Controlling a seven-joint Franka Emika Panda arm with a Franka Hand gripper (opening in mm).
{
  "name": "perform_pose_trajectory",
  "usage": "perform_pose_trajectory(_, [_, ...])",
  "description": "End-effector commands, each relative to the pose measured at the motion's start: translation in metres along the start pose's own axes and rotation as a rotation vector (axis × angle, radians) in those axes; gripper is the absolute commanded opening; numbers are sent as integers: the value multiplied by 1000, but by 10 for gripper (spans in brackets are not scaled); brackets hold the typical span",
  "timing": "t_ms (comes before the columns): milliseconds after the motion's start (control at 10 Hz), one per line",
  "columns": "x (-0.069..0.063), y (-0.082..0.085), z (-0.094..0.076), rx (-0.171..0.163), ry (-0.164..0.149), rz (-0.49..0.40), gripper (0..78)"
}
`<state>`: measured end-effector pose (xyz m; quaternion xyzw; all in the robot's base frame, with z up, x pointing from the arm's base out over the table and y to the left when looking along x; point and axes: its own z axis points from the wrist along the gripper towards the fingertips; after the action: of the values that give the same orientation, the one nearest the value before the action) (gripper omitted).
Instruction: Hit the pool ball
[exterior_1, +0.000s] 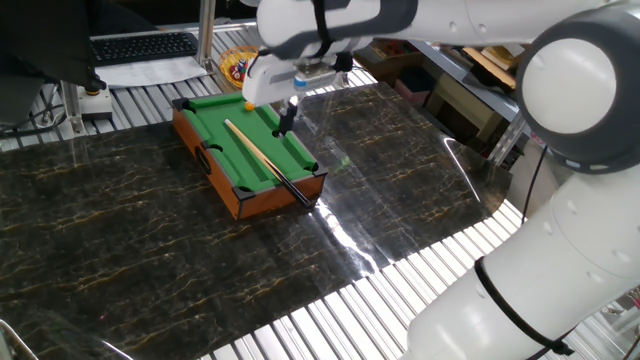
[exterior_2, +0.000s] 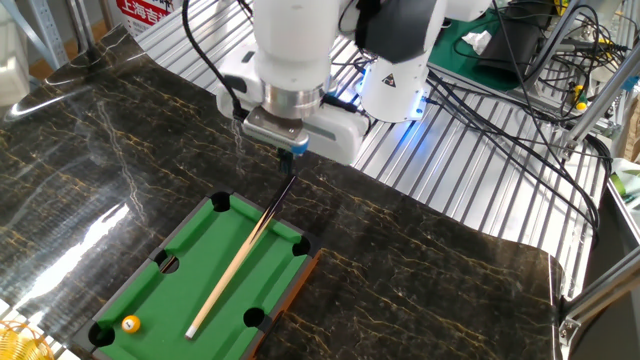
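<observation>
The pool ball (exterior_1: 249, 104) is a tiny orange sphere on the green felt of the small wooden pool table (exterior_1: 222, 188), near its far end. In the other fixed view the ball (exterior_2: 131, 323) lies at the table's (exterior_2: 290, 295) lower left corner. The wooden cue stick (exterior_1: 255, 152) lies diagonally on the felt, its dark butt resting on the near right rail. My gripper (exterior_1: 287, 120) hangs above that butt end (exterior_2: 288, 185), fingers together and apparently empty, clear of the cue (exterior_2: 235, 270). The gripper (exterior_2: 295, 152) is far from the ball.
A yellow basket of multicoloured small balls (exterior_1: 234, 66) stands behind the pool table, and its edge shows in the other fixed view (exterior_2: 15, 342). A keyboard (exterior_1: 140, 46) lies at the back left. The robot base (exterior_2: 395, 75) and cables (exterior_2: 500, 110) sit on the slatted surface.
</observation>
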<state>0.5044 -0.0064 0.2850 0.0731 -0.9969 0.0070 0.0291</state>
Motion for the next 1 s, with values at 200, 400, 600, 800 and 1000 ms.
perform_pose_trajectory(200, [-1, -14, 26, 1, 2, 15, 0])
perform_pose_trajectory(400, [4, -20, 37, -3, -12, 35, 0])
perform_pose_trajectory(600, [9, -18, 51, 0, -25, 51, 0])
perform_pose_trajectory(800, [12, -14, 63, 0, -30, 64, 0])
perform_pose_trajectory(1000, [12, -13, 70, -1, -29, 67, 0])
